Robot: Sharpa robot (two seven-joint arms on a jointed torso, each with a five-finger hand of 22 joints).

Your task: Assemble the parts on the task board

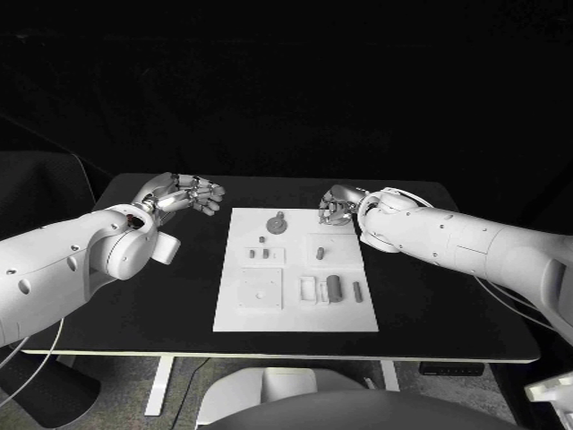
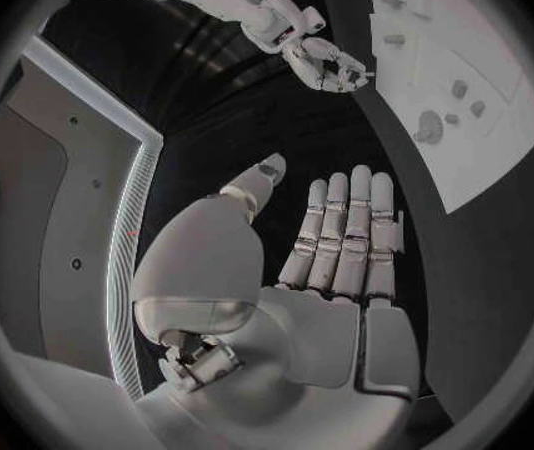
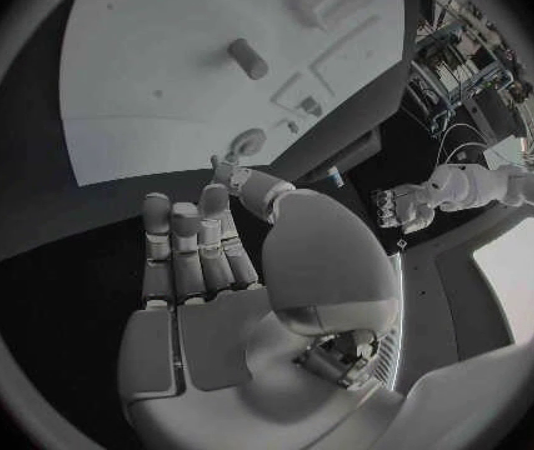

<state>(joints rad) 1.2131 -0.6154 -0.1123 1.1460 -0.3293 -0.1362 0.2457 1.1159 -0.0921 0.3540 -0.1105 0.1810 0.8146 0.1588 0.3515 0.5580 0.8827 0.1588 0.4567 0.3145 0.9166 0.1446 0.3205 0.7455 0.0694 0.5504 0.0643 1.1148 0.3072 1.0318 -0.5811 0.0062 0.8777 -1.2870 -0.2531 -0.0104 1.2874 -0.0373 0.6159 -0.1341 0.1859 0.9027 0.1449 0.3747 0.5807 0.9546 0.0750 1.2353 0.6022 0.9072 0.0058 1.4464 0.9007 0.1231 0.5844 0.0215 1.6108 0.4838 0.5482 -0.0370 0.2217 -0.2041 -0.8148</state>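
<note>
The white task board (image 1: 293,313) lies in the middle of the black table. On it sit a round grey part (image 1: 277,226) at the far end, a small peg (image 1: 320,253) and a dark cylinder (image 1: 335,288) toward the right side. My left hand (image 1: 183,193) hovers over the table beyond the board's far left corner, fingers straight and side by side (image 2: 342,240), holding nothing. My right hand (image 1: 342,207) is at the board's far right corner, fingers curled part-closed around a small part.
Several small pieces (image 1: 259,254) and pale blocks (image 1: 307,288) lie on the board between the larger parts. Bare black tabletop (image 1: 170,296) runs along both sides of the board. The table's front edge is close to the board's near end.
</note>
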